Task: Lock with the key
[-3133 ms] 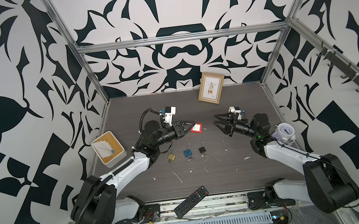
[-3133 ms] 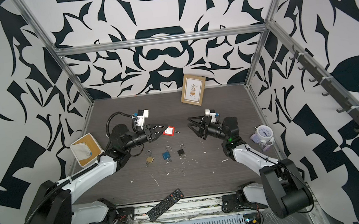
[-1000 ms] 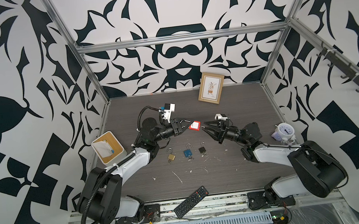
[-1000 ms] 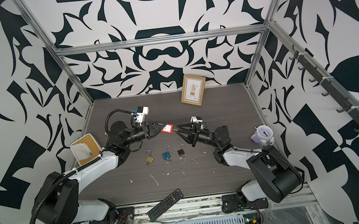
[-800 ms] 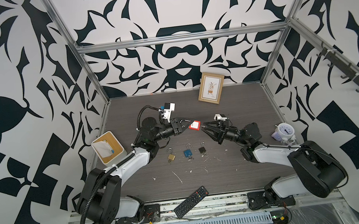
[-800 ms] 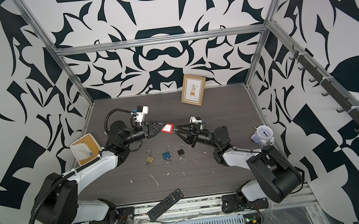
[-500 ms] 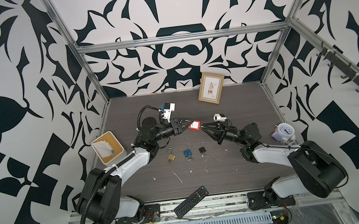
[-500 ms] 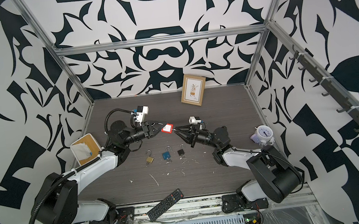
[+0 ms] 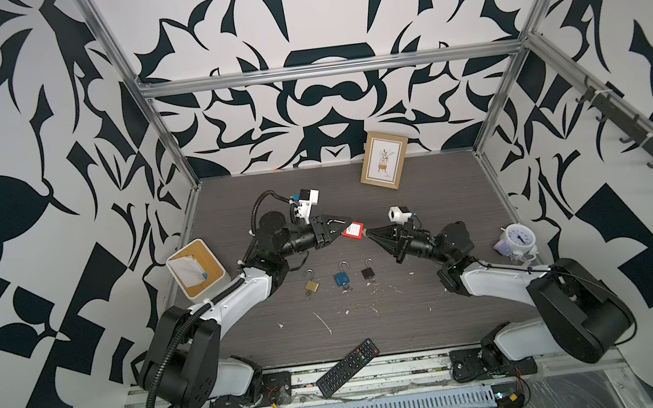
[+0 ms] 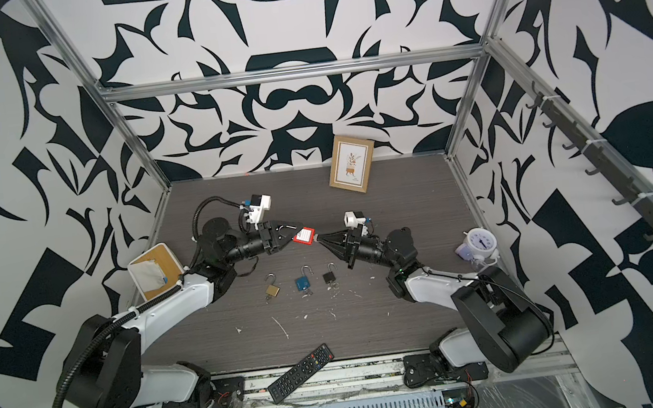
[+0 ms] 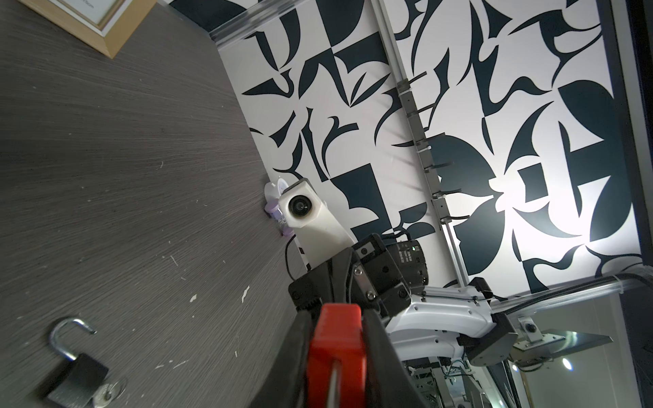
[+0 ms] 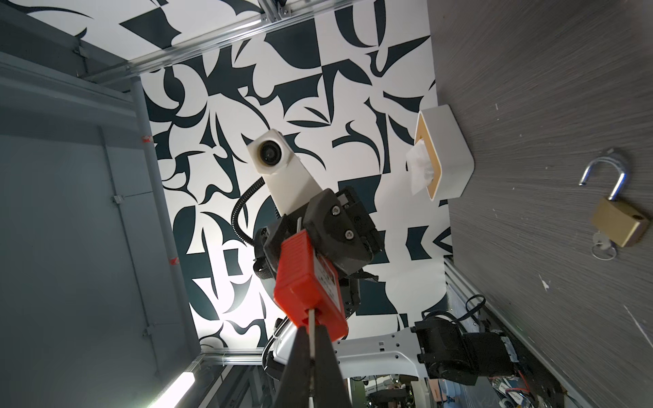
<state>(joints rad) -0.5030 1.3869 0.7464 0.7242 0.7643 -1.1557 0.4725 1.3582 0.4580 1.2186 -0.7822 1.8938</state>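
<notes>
Two grippers meet tip to tip above the desk (image 9: pixel 413 316) on my screens. My left gripper (image 9: pixel 342 229) is clamped on the red padlock (image 9: pixel 353 230), a finger on either side of it at the shackle end. The lock is held in the air, with its keyhole end turned toward the right gripper (image 9: pixel 370 232). That right gripper is pinched closed on the key (image 12: pixel 311 326). In the right wrist view the thin metal blade runs from between the fingertips straight into the bottom of the red body. I cannot tell from any view whether the shackle is seated.

Below the two gripper tips, three more padlocks lie in a row on the desk with their shackles swung out. The brass padlock (image 9: pixel 311 285) is under the left gripper, the blue padlock (image 9: pixel 342 279) in the middle, and the black padlock (image 9: pixel 367 272) nearest the right gripper. Keys show at the bases of the brass and black ones. A tissue box (image 9: pixel 195 268) sits well behind the left gripper, beside its arm. An alarm clock (image 9: pixel 520 238) stands well behind the right gripper.
</notes>
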